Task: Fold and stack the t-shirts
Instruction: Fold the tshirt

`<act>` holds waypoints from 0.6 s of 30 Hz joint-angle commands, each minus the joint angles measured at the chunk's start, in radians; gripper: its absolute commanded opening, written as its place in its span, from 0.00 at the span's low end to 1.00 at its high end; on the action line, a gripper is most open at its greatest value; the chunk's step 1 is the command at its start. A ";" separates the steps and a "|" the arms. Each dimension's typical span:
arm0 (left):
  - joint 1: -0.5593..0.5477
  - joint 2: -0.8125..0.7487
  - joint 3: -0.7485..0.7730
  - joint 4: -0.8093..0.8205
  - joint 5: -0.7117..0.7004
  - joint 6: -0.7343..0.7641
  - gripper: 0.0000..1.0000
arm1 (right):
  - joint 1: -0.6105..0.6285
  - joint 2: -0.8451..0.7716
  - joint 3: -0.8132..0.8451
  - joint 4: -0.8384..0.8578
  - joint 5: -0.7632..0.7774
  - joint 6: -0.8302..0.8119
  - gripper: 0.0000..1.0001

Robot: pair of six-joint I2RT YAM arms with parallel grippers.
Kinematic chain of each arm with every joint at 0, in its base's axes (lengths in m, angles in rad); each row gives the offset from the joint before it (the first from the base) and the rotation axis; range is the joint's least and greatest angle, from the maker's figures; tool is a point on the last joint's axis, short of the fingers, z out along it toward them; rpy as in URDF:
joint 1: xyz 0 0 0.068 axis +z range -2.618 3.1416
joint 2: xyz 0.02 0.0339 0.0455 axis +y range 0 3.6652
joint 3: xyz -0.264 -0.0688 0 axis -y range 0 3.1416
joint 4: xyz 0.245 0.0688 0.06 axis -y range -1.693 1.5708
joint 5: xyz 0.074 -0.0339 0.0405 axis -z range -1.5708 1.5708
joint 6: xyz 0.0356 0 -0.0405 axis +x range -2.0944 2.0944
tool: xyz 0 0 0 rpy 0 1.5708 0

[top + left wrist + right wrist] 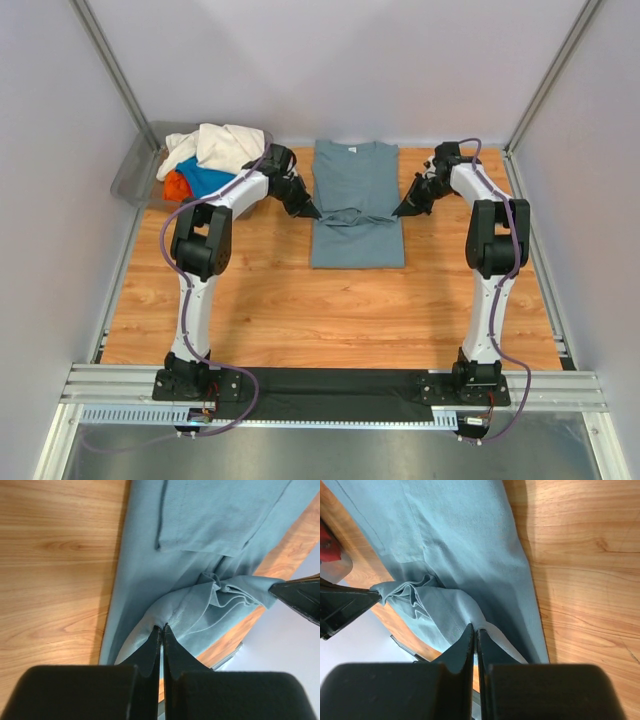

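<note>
Counter (300, 310): wood, carries all the items.
Grey shirt (355, 175): spread at far centre, collar away from the arms, with a bunched ridge across its middle.
Bin (130, 175): far left corner, holding a heap of cream shirt (225, 145), blue shirt (207, 180) and red shirt (176, 187).
Left jaws: closed, pinching the grey shirt's left edge at the ridge.
Right jaws: closed, pinching its right edge, opposite.

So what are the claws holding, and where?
Both hold the slate grey-blue cloth t-shirt: the left claw pinches the side edge nearest it, the right claw the opposite side edge, about midway along.
</note>
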 commanded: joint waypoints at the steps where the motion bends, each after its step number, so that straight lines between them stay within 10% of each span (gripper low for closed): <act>1: 0.016 -0.037 -0.014 0.005 0.010 -0.030 0.00 | -0.007 -0.001 0.021 0.009 -0.010 -0.011 0.00; 14: 0.020 0.036 0.064 -0.027 0.010 -0.038 0.00 | -0.051 0.090 0.082 0.015 -0.025 0.000 0.07; 18: 0.020 0.016 0.064 -0.038 -0.004 -0.004 0.27 | -0.058 0.110 0.159 -0.034 0.013 -0.023 0.41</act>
